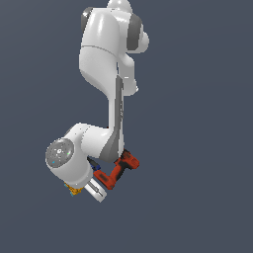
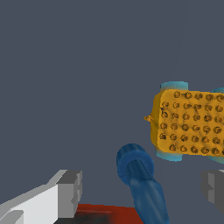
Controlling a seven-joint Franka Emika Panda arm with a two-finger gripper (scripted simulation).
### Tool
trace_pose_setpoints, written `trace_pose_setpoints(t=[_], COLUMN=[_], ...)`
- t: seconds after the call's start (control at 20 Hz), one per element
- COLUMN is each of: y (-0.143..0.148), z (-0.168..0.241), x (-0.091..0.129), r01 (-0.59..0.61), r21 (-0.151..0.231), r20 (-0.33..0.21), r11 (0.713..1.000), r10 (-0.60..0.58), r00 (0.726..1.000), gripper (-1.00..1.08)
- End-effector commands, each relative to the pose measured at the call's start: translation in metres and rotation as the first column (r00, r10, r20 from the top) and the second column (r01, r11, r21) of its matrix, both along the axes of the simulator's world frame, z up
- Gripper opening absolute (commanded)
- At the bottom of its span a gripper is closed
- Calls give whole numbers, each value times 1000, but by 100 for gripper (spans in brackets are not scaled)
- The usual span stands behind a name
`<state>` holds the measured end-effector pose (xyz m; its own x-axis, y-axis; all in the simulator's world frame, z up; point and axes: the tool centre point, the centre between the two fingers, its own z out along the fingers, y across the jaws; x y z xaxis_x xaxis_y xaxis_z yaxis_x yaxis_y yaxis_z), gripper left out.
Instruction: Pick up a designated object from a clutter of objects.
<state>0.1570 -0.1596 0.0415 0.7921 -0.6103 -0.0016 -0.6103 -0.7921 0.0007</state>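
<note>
While the gripper (image 2: 140, 188) hangs low over the clutter, its two grey fingers (image 2: 70, 192) stand wide apart in the wrist view, closed on nothing. Between them lies the blue-handled screwdriver (image 2: 142, 183), its rounded handle end up toward the camera, with a strip of the red-and-black power drill (image 2: 105, 214) showing just under the near finger. Just beyond the screwdriver sits the yellow-orange dotted block (image 2: 188, 124), pale-blue tabs at its edges. From the exterior view, the arm (image 1: 106, 99) bends down over the drill (image 1: 118, 170) and hides most of the pile; the tiny blue knobbly lump cannot be made out in either view.
</note>
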Motion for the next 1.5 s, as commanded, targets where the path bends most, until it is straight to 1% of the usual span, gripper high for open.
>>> trace_pose_setpoints(t=[0.0, 0.55, 0.85, 1.15, 1.45], y=[0, 0, 3, 12, 28], z=[1, 1, 7, 24, 53], x=[1, 1, -3, -14, -33], r01=[0, 0, 0, 0, 0], r21=[0, 0, 0, 0, 1], r20=[2, 2, 2, 2, 2], r11=[1000, 1000, 1000, 1000, 1000], r10=[0, 0, 0, 0, 0], r00=[1000, 1000, 1000, 1000, 1000], gripper=[-100, -100, -100, -100, -100])
